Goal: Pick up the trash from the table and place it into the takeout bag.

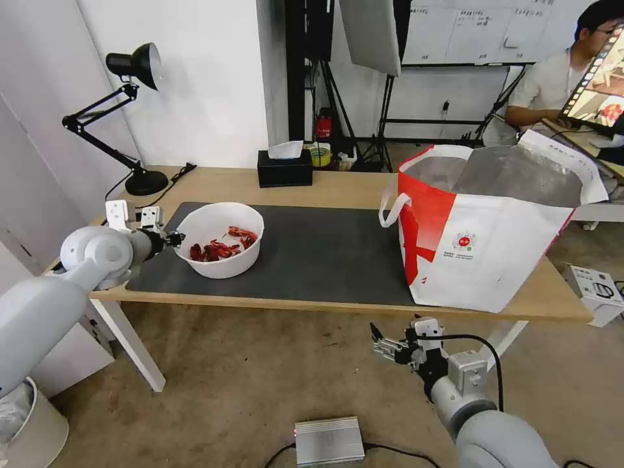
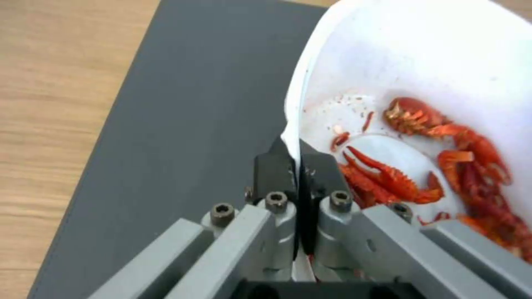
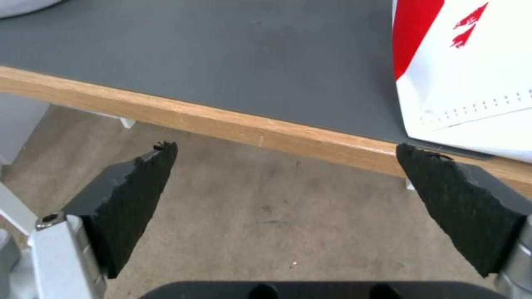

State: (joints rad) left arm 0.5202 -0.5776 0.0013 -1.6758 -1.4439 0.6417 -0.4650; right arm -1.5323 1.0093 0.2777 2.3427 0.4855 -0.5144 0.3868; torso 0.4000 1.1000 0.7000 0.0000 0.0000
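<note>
Currently, the rim of the white bowl of crayfish shells is clamped between the closed jaws of the left gripper; the bowl is seated on the grey mat at the table's left end. The right gripper is held spread open below the table edge, near the takeout bag.

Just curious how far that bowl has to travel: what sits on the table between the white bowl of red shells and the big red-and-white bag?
Nothing but bare dark grey rectangular mat, seen in the head view, between the white round bowl and the white-and-red takeout bag.
</note>
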